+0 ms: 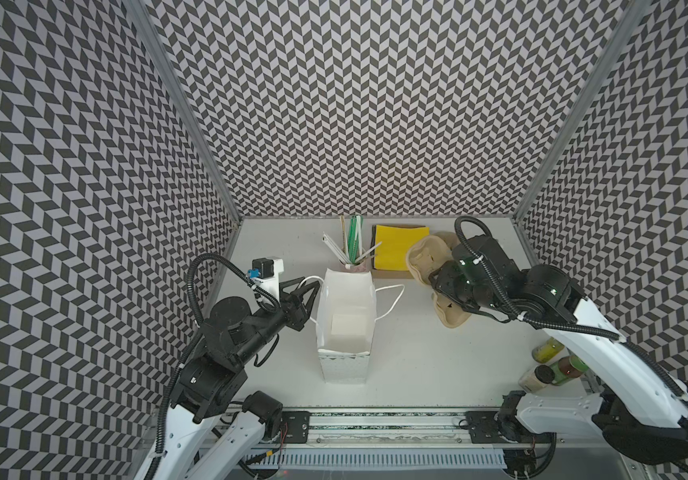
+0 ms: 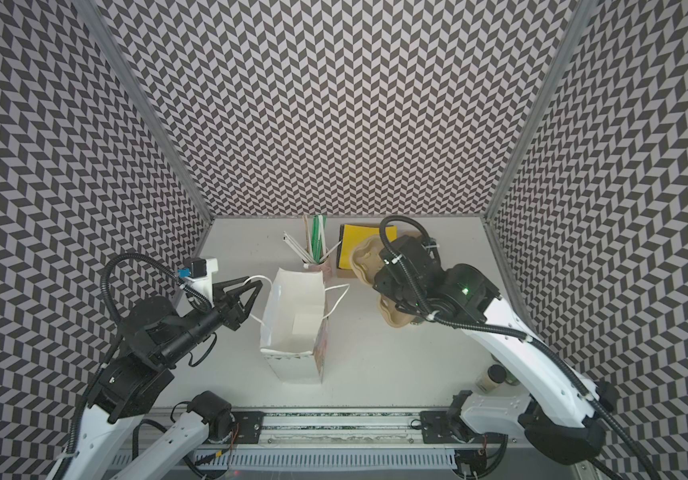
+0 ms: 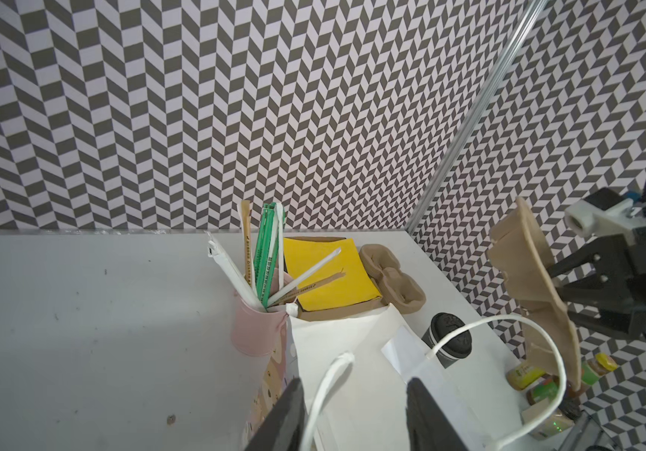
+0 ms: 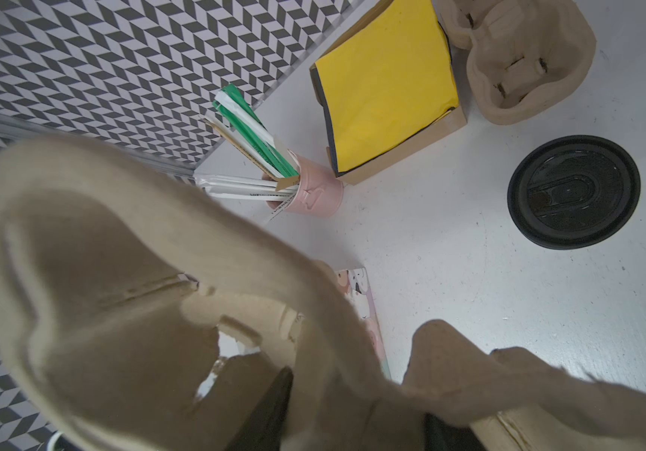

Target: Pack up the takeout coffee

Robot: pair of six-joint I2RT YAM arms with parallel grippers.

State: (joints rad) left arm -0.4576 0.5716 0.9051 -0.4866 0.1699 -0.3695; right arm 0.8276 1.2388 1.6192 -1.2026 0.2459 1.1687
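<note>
In both top views the left arm comes up from the lower left, bends at the elbow and points toward the middle. The left gripper (image 3: 352, 394) is partly open. The white handle (image 3: 343, 360) of the bag runs between its fingers, and I cannot tell if they pinch it. The white paper bag (image 1: 342, 370) stands upright and open in the middle of the desk (image 1: 417, 365). Just behind it, higher in the picture, is a pink cup (image 3: 253, 332) full of straws.

The takeout coffee (image 3: 448, 339) stands on the desk with its lid on. In the left wrist view it is right of the middle, just past the bag. In both top views the right arm hides it.

The right arm comes from the lower right and reaches up and left, with its wrist bent down. The right gripper (image 3: 559, 283) is closed on a brown cup carrier (image 3: 536, 289) and holds it up on its edge.
</note>
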